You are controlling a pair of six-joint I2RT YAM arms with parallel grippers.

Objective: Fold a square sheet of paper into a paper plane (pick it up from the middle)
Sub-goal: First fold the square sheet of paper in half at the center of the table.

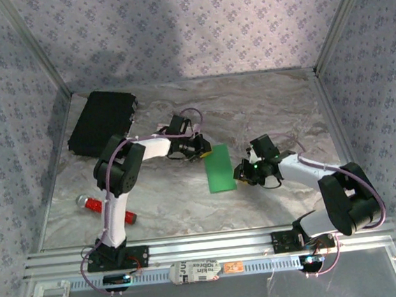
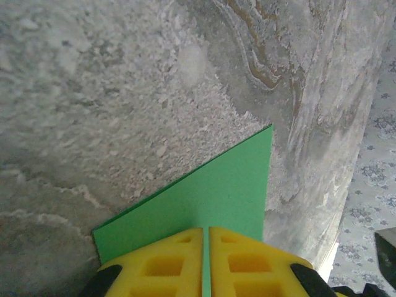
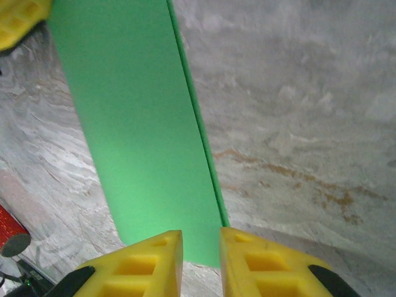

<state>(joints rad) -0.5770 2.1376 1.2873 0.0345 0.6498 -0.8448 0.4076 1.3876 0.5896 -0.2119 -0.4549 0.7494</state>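
Top external: green paper; label illegible

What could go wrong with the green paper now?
1. The left tool rests on the green paper near just one corner, so a pull might crumple or tear it.
2. The right tool has its jaws apart at the paper's other end, so the folded layers might spring open or slide out of line.
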